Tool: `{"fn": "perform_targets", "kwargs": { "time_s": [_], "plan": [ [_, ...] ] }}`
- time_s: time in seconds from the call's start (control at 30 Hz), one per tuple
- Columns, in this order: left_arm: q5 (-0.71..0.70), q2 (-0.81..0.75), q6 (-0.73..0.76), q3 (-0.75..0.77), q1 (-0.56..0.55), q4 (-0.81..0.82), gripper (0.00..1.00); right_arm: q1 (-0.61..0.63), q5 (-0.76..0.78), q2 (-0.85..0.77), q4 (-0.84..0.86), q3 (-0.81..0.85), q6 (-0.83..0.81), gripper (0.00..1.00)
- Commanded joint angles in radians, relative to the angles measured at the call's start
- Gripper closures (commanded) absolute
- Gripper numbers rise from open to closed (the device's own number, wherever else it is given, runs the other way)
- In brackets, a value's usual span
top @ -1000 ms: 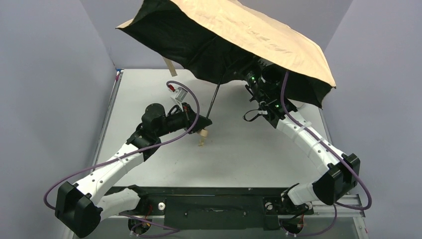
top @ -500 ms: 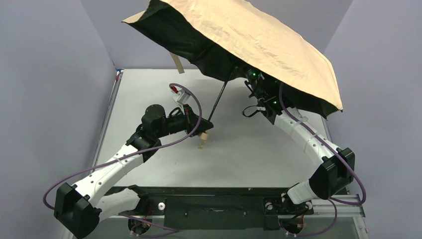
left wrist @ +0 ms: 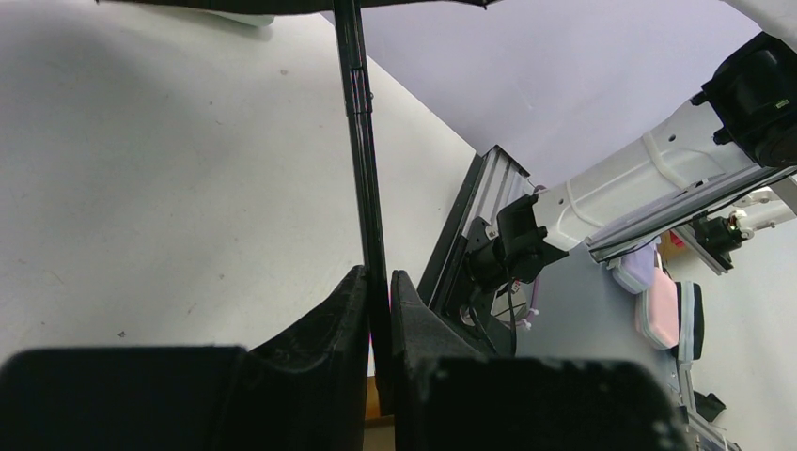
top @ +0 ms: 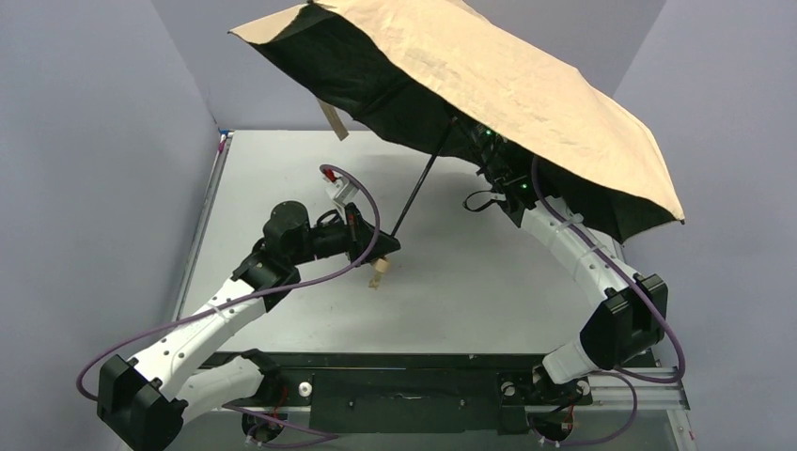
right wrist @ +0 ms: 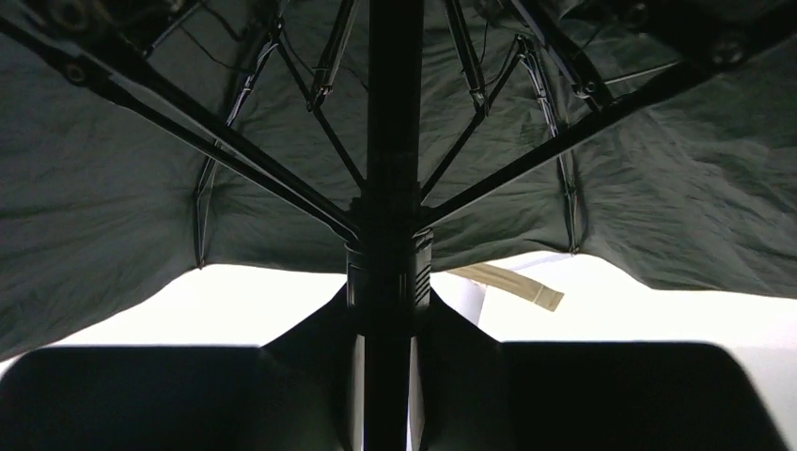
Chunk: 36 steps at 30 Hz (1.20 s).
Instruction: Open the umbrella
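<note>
Umbrella [top: 489, 85]: open. The peach-tan canopy is spread and tilted, high side toward the far left corner of the worktop [top: 282, 169], low side past the right edge. It sits above the far half of the worktop. The black lining faces down, and a tan strap [top: 332, 119] hangs from the canopy's edge near the far left.

Shaft [top: 418, 193]: thin and black, slanting from under the canopy down toward the worktop's middle, and ending in the small tan handle [top: 379, 271]. I cannot tell whether the handle touches the surface.

Left pincer [top: 381, 246]: clamped on the shaft just above the handle. My wrist view shows both fingers [left wrist: 329, 319] pressed against the rod.

Right pincer [right wrist: 388, 310]: up under the canopy, closed in on the shaft at the runner collar [right wrist: 388, 268], with a finger against each side. Black ribs [right wrist: 235, 155] fan outward from the collar above it.
</note>
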Motion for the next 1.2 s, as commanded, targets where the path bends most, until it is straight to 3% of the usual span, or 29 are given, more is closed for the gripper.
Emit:
{"fn": "perform_targets", "kwargs": {
  "time_s": [0.0, 0.13, 0.4, 0.87, 1.17],
  "plan": [
    [0.05, -0.055, 0.052, -0.001, -0.008, 0.116, 1.0, -0.024, 0.017, 0.019, 0.081, 0.085, -0.004, 0.91],
    [0.054, -0.06, 0.051, -0.031, -0.013, 0.115, 1.0, -0.033, 0.071, 0.038, 0.086, 0.137, -0.029, 1.0],
    [0.021, -0.069, 0.116, -0.092, -0.051, 0.015, 1.0, -0.057, 0.19, 0.09, 0.085, 0.265, -0.048, 1.0],
    [0.023, -0.005, 0.065, -0.175, -0.056, -0.029, 1.0, -0.091, 0.393, 0.277, 0.154, 0.643, -0.142, 0.99],
    [0.031, 0.035, 0.066, -0.17, -0.056, -0.084, 1.0, -0.166, 0.461, 0.315, 0.158, 0.735, -0.178, 0.93]
  ]
}}
